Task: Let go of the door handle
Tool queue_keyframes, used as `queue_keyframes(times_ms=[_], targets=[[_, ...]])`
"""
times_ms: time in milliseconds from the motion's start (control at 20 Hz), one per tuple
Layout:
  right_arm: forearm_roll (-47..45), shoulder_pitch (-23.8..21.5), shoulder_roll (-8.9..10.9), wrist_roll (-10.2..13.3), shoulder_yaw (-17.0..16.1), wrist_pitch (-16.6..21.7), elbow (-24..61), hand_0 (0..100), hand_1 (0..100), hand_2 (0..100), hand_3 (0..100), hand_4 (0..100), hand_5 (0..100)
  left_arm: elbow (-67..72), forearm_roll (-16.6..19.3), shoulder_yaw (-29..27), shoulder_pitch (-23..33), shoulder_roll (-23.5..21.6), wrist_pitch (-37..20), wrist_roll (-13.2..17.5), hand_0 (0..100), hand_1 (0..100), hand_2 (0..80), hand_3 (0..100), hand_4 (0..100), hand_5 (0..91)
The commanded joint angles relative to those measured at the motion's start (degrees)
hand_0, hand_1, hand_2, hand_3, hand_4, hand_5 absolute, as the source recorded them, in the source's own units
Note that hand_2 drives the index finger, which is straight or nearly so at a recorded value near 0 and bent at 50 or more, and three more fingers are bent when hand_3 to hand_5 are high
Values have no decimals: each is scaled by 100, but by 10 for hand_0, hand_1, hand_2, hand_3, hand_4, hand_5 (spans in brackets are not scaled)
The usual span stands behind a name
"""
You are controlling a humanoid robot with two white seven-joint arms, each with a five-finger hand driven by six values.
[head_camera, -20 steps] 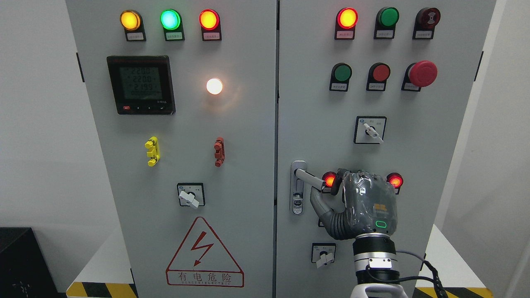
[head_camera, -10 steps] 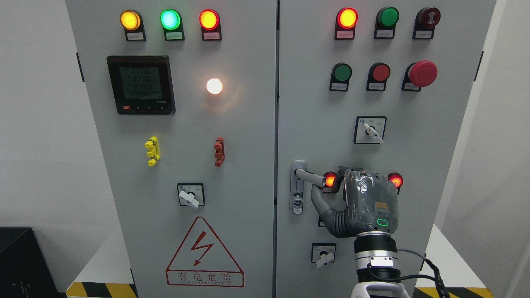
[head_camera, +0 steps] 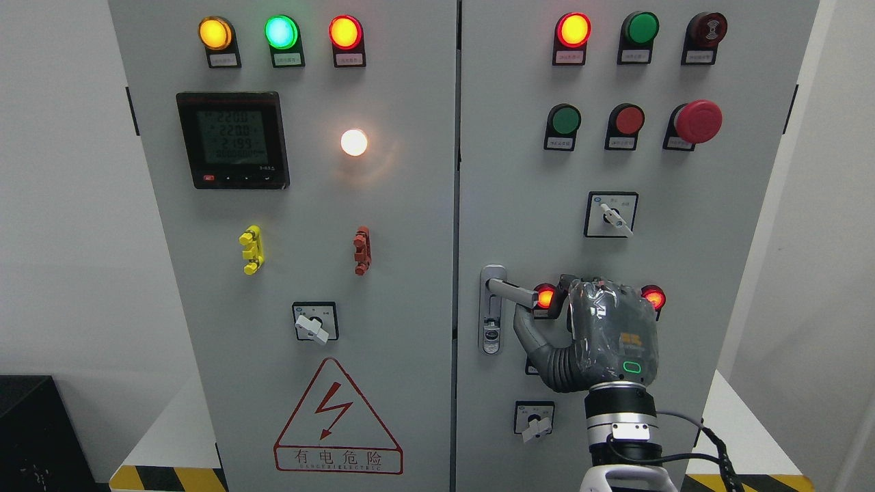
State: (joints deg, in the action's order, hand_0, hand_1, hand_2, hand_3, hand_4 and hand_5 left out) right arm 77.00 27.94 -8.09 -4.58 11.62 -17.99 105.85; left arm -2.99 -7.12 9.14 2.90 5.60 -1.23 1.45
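Grey metal fills my view: a big cabinet (head_camera: pixel 410 424) with two doors side by side. On the left door I see three lit lamps along the top, yellow (head_camera: pixel 214 33), green (head_camera: pixel 281 31) and red-orange (head_camera: pixel 345 32). Under them sits a black meter (head_camera: pixel 232 140) with a pale screen, and to its right a white lamp (head_camera: pixel 354 142) glows. Lower down are a small yellow clip (head_camera: pixel 251 249) and a small red clip (head_camera: pixel 361 250). Below those is a turn switch (head_camera: pixel 314 322), and under that a red triangle warning sign (head_camera: pixel 338 417) with a lightning bolt.

On the right door, the door handle (head_camera: pixel 513 292) sticks out to the right from a silver plate (head_camera: pixel 492 320) near the door's left edge. My right hand (head_camera: pixel 593 335) comes up from the bottom of the picture, right of the middle. Its back faces me and it is wrapped in shiny clear film. The thumb (head_camera: pixel 530 335) reaches up to just under the handle's end. The other fingers are hidden behind the hand, so I cannot tell if they are gripping the handle or not. Two small red lights (head_camera: pixel 545 297) peek out on each side of the hand. Higher up are a red lamp (head_camera: pixel 573 30), green and red buttons, a big red mushroom button (head_camera: pixel 697 121), and another turn switch (head_camera: pixel 612 214).
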Motion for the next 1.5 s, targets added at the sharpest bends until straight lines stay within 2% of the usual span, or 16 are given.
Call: queue_keyframes(times_ms=[0, 550, 1000, 1150, 1250, 1450], targets=[[-1, 1, 0, -8, -2, -3, 5, 433, 385, 691, 933, 765, 725, 0, 0, 0, 0, 2, -44, 4, 0, 0, 42, 105, 5, 0], [-1, -78, 0, 1, 59, 6, 67, 434, 381, 689, 931, 764, 720, 0, 0, 0, 0, -6, -35, 4, 0, 0, 43, 104, 5, 0], [-1, -412, 17, 18, 77, 59, 313, 437, 379, 685, 933, 763, 718, 0, 0, 0, 0, 2, -44, 4, 0, 0, 43, 104, 5, 0], [-1, -649, 26, 10, 68, 94, 523, 439, 376, 682, 938, 760, 714, 0, 0, 0, 0, 2, -35, 4, 0, 0, 42, 104, 5, 0], [-1, -833, 18, 36, 51, 277, 603, 425, 376, 679, 934, 759, 704, 0, 0, 0, 0, 2, -35, 4, 0, 0, 42, 104, 5, 0], [-1, -1439, 9, 97, -2, 445, 1024, 400, 369, 673, 884, 724, 689, 0, 0, 0, 0, 2, -35, 4, 0, 0, 43, 104, 5, 0]])
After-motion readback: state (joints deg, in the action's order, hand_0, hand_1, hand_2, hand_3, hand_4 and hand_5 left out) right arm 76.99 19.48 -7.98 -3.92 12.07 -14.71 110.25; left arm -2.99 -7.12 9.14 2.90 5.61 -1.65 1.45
